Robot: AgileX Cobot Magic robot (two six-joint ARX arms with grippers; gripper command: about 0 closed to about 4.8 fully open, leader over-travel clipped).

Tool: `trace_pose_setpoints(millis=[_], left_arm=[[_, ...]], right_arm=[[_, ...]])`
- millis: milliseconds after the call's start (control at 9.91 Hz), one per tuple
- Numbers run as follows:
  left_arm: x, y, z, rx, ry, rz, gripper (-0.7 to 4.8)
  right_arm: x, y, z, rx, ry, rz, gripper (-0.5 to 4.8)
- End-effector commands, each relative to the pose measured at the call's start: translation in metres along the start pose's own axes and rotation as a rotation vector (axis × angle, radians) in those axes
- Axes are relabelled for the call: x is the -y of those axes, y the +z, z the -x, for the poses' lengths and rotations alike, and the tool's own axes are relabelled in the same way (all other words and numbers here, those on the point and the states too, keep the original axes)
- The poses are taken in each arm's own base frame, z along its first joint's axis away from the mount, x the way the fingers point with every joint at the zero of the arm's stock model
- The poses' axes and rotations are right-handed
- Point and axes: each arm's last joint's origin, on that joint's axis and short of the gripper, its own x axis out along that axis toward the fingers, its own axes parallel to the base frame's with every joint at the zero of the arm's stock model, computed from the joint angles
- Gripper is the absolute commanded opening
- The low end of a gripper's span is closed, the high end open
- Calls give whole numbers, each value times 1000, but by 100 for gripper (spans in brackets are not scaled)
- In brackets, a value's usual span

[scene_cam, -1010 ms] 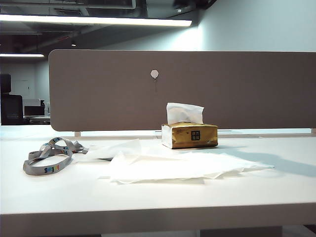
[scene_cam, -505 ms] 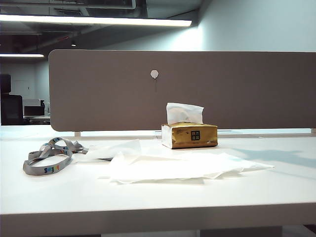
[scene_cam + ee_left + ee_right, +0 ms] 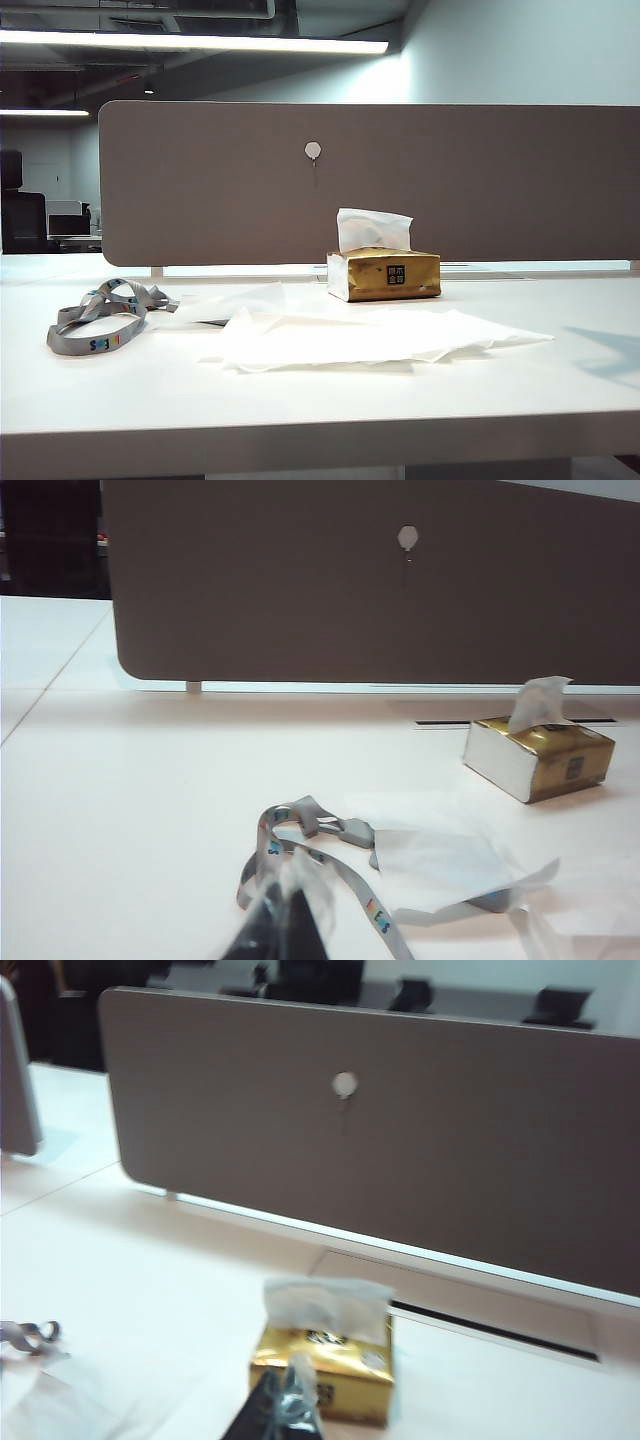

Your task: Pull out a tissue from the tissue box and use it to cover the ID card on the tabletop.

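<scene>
Both grippers are clear of the tissue box: the right gripper hangs closed and empty well back from it. The left gripper sits back from the lanyard; it's closed.

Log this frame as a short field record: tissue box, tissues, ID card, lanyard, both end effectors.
tissue box: gold pack on the tabletop near the divider panel, one sheet sticking up
tissues: spread white sheets in front of the box
ID card: partly visible, mostly under the sheets
lanyard: grey strap left of the sheets
left end effector: shut, back from the lanyard
right end effector: shut, empty, well back from the box
</scene>
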Motion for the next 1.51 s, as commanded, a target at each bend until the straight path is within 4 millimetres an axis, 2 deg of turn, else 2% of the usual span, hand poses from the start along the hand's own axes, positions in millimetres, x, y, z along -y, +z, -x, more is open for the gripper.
trace_pose_setpoints(millis=[101, 303, 505, 606, 909, 1010, 1211, 1312, 1514], left_arm=[[-1, 2, 0, 10, 40, 2, -6], [-1, 2, 0, 10, 40, 2, -6], [-1, 2, 0, 10, 39, 3, -6], [-1, 2, 0, 10, 39, 3, -5], [-1, 2, 0, 10, 40, 3, -6], [-1, 2, 0, 10, 39, 3, -6], [-1, 2, 0, 10, 40, 3, -5], [-1, 2, 0, 9, 39, 3, -6], [-1, 2, 0, 9, 39, 3, -6]], right_arm=[[6, -38, 57, 81, -161, 10, -5], [19, -40, 60, 65, -205, 19, -5], [52, -47, 77, 37, -193, -49, -5], [45, -52, 86, 54, -176, -65, -6], [34, -58, 90, 54, -158, -73, -6], [16, -67, 93, 44, -94, -89, -5], [7, -71, 93, 44, -109, -83, -6], [0, -82, 94, 37, -85, -59, -6], [-2, -89, 95, 27, -77, -41, -6]])
